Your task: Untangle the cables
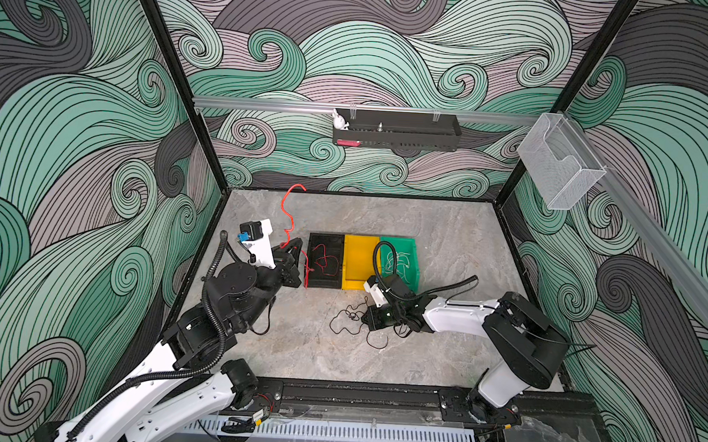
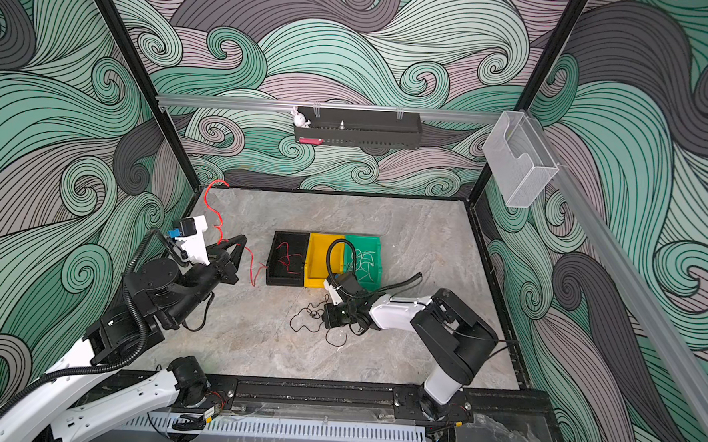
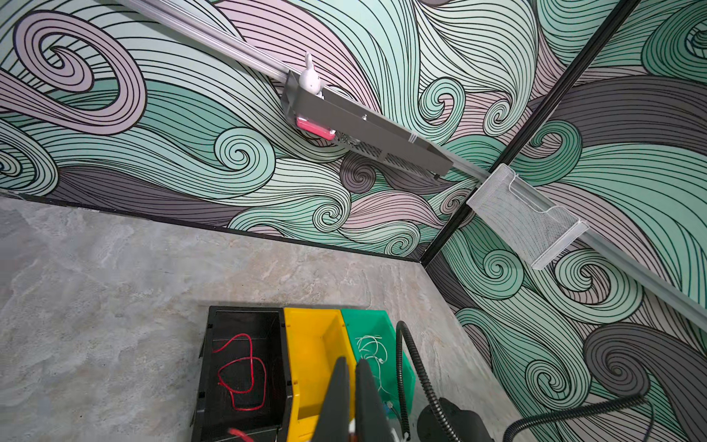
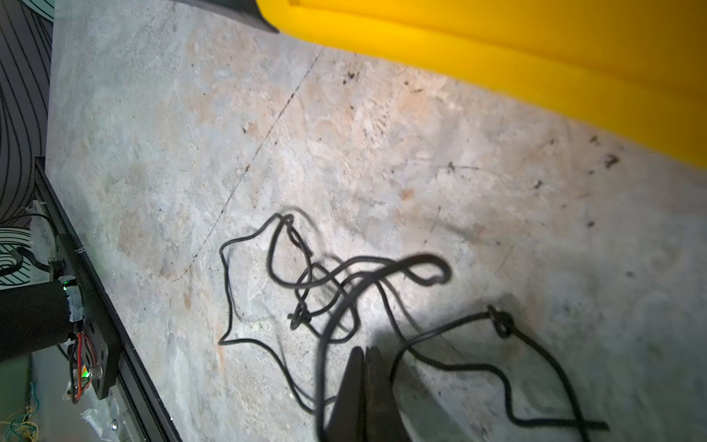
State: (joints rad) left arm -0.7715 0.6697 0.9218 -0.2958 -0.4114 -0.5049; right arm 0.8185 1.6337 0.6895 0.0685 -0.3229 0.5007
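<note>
The right gripper (image 4: 364, 350) hung low over the table (image 4: 153, 114) with its jaws pressed together. The black cable (image 4: 301, 314) lay right at its tips in a loose, knotted sprawl that fanned out ahead of them and to either flank. The sprawl's longer run seemed to cross the line of the fingers rather than follow it. One blurred strand arched up close beside the closed jaws (whether it was pinched could not be told). On one flank the wall of the yellow bin (image 4: 497, 57) stood near, so a pull that way would probably run out of room quickly. On the opposite flank the black front rail (image 4: 95, 306) lay further off. Ahead of the tips, toward the other arm, bare table offered the freest run. The left gripper (image 3: 352, 365) was well apart from the black cable and closed on a red cable (image 1: 283, 204) that curled away past it and trailed beside the black bin (image 3: 206, 344). The right arm was plainly the nearer one.
</note>
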